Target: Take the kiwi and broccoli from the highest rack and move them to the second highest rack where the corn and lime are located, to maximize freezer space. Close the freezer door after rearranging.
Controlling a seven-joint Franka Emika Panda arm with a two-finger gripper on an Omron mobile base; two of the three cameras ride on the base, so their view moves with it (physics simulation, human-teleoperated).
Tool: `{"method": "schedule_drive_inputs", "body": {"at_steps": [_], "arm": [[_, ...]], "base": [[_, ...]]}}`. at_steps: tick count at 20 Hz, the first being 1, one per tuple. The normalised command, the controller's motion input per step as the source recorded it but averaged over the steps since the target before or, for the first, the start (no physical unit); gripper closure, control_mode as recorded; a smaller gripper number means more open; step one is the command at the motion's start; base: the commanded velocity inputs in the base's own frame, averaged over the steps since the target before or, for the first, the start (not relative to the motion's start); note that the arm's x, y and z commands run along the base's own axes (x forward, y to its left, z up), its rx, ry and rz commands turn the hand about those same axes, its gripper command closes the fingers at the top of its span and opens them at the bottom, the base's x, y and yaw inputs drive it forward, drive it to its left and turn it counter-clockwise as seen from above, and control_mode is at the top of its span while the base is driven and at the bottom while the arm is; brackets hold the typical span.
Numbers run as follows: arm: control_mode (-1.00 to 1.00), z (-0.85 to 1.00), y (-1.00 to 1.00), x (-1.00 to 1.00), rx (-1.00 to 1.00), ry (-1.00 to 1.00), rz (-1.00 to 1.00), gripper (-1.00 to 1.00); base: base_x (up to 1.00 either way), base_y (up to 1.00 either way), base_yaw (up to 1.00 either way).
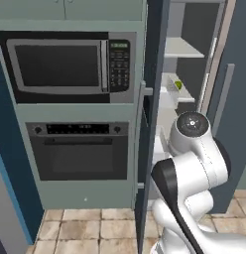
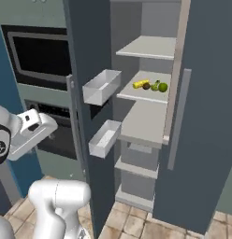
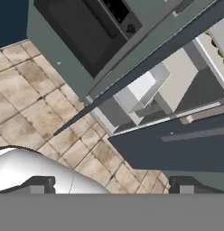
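1. Between the open freezer door (image 2: 85, 107) and the dark side panel at the right, the freezer compartment stands open, with bare room above each rack.
2. Two white door bins (image 2: 102, 87) jut from the door's inner face toward the racks, narrowing the way in on the left.
3. The highest rack (image 2: 146, 47) looks bare in the right base view.
4. On the second highest rack (image 2: 136, 94) lie the corn (image 2: 140, 84), a small dark kiwi (image 2: 146, 86), the broccoli (image 2: 155, 86) and the lime (image 2: 163, 87), close together in a row near the right wall.
5. The gripper (image 3: 111, 187) shows two dark tips at the bottom of the hand view, set wide apart, with nothing between them.
6. All four foods lie well apart from the gripper, which looks down at the tiled floor (image 3: 37, 108) and the door's lower edge.
7. Left of the freezer are a microwave (image 1: 70, 64) and a wall oven (image 1: 80, 151) in a grey-green cabinet.
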Motion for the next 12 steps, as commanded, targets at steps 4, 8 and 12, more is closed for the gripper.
{"method": "schedule_drive_inputs", "body": {"at_steps": [4, 8, 12], "arm": [[1.00, 0.00, 0.00, 0.00, 0.00, 0.00, 0.00, -1.00], [1.00, 0.00, 0.00, 0.00, 0.00, 0.00, 0.00, -1.00], [1.00, 0.00, 0.00, 0.00, 0.00, 0.00, 0.00, -1.00]], "base": [[0.24, 0.62, -0.44], [0.35, 0.69, -0.46], [0.40, 0.73, -0.45]]}}
